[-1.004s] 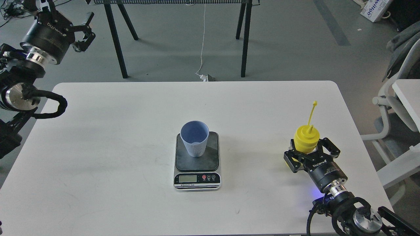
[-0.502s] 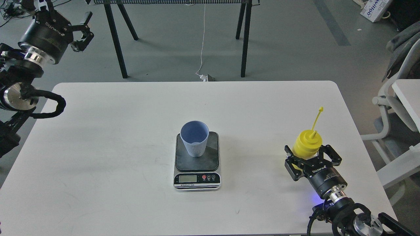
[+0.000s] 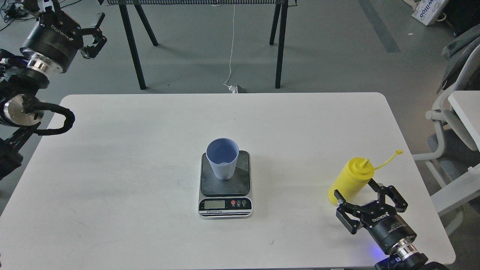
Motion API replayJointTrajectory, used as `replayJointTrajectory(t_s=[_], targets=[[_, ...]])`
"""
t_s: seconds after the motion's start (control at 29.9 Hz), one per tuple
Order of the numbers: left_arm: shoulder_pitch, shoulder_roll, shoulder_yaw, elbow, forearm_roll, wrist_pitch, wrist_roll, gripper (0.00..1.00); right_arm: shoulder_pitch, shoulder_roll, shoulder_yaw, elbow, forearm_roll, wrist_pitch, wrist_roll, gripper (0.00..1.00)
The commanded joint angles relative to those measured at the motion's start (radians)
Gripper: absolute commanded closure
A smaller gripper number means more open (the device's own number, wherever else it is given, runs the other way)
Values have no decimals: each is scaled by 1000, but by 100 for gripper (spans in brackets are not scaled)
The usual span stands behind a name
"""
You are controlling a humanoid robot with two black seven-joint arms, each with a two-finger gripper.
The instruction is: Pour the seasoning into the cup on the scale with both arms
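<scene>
The pale blue ribbed cup [image 3: 222, 157] stands upright on the scale [image 3: 225, 189], on its dark top plate near the table's middle. The yellow seasoning bottle [image 3: 350, 180] rests on the table at the right and leans right in the view. Its tethered cap [image 3: 399, 152] hangs out to the right, off the nozzle. My right gripper [image 3: 360, 200] is open just in front of the bottle's base, its fingers spread and not pressing it. My left gripper [image 3: 92, 35] is open and empty, raised beyond the table's far left corner.
The white table [image 3: 150, 150] carries only the scale, cup and bottle. Black stand legs [image 3: 131, 45] and a white cable are on the floor behind it. A white chair [image 3: 450, 123] stands to the right of the table.
My right gripper has let go of the bottle and drawn back toward the near edge. The bottle has shifted nearer and now leans, its cap tether swung from upright to the right. The left arm barely moved.
</scene>
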Motion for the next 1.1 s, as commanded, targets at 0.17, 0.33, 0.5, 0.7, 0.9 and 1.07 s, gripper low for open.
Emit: replayJointTrajectory(t_s=[0.17,0.33,0.5,0.7,0.9,1.07], targets=[[0,13,0,-1,0,-17,0,0,-82,-105,23,8,3,0,1,2],[0,14,-1,1,-2,-17,0,0,-93,-165,94,24,5,0,10,2],[0,17,-2,1,-2,-17,2,0,-61,-171,240,11,0,0,10,2],[-3,20,-2,1,-2,-17,2,0,138,-178,285,-100,-2,0,10,1],[-5,19,-5,1,-5,-17,2,0,423,-165,236,-344,-2,0,-4,1],[-1,7,-55,10,-6,-14,11,0,706,-127,147,-583,3,0,-13,1]])
